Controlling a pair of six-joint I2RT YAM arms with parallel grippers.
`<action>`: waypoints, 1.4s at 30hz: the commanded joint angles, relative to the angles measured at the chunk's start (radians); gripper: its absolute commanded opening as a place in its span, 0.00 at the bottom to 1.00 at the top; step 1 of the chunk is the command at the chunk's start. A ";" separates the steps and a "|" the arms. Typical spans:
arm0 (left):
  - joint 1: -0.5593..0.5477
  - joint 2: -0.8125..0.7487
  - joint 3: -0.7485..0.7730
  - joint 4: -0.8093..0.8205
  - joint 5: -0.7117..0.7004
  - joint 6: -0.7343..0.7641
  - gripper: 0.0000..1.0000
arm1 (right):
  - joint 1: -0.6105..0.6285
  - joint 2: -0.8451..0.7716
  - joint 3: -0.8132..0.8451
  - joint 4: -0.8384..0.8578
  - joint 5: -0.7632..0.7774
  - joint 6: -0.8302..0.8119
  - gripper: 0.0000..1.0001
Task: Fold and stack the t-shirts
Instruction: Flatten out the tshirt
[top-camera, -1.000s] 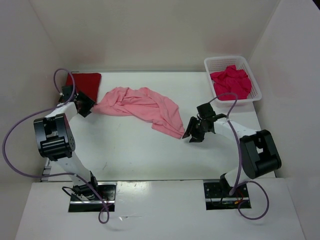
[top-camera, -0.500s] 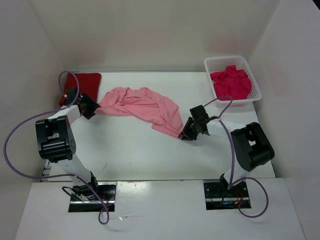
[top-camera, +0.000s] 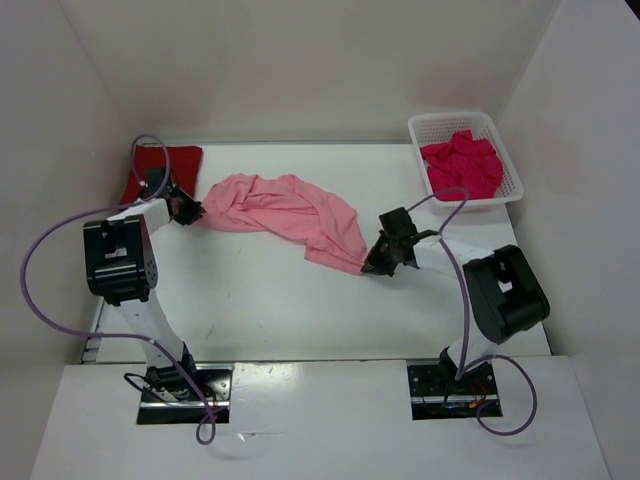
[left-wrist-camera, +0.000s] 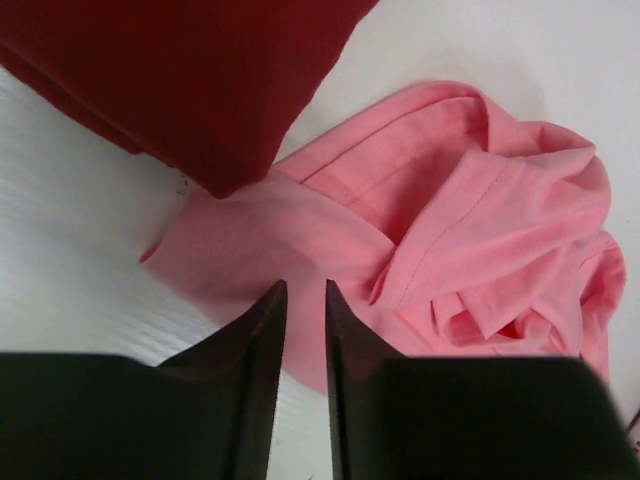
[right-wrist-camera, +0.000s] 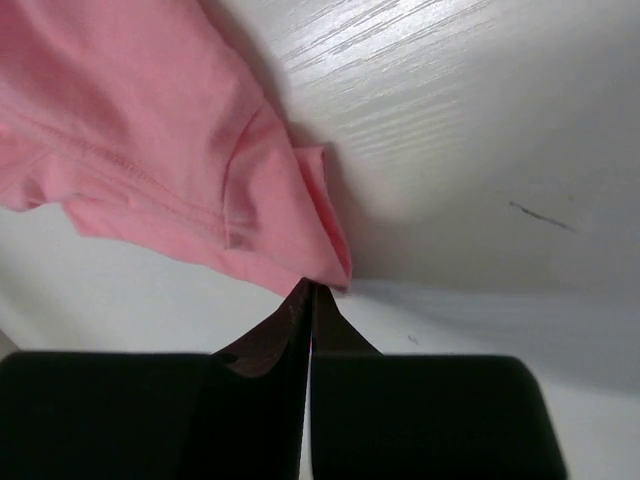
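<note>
the light pink cloth t-shirt (top-camera: 285, 215) lies crumpled and unfolded across the middle of the white table (top-camera: 260, 300), stretched from far left down toward near right. the dark red cloth t-shirt (top-camera: 172, 160) sits folded flat in the far left corner. in your left wrist view one corner of it (left-wrist-camera: 190, 90) meets the pink sleeve (left-wrist-camera: 420, 230). the crimson-magenta cloth t-shirt (top-camera: 462, 165) is bunched inside the white plastic lattice basket (top-camera: 448, 120) at the far right corner, well apart from the other two.

your left gripper (top-camera: 188, 212) is at the pink shirt's left end. its fingers (left-wrist-camera: 262, 330) stand a narrow slit apart with their tips on the sleeve's edge. you cannot tell from here whether any cloth is caught between them.

your right gripper (top-camera: 372, 265) is at the shirt's near right corner. in the right wrist view its jaws are pressed fully together, and the corner of the hem (right-wrist-camera: 325, 265) runs right into the tips (right-wrist-camera: 308, 288), so it looks nipped there. the cloth beside them casts a shadow on the table.
</note>
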 joint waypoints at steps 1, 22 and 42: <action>-0.019 0.027 0.053 0.009 0.000 -0.019 0.26 | -0.014 -0.123 0.056 -0.087 0.063 -0.045 0.00; -0.029 -0.287 -0.214 -0.030 -0.128 0.022 0.66 | -0.351 -0.372 0.045 -0.322 -0.098 -0.269 0.00; -0.144 -0.046 0.014 -0.056 -0.184 0.074 0.48 | -0.281 -0.309 0.009 -0.230 -0.147 -0.260 0.00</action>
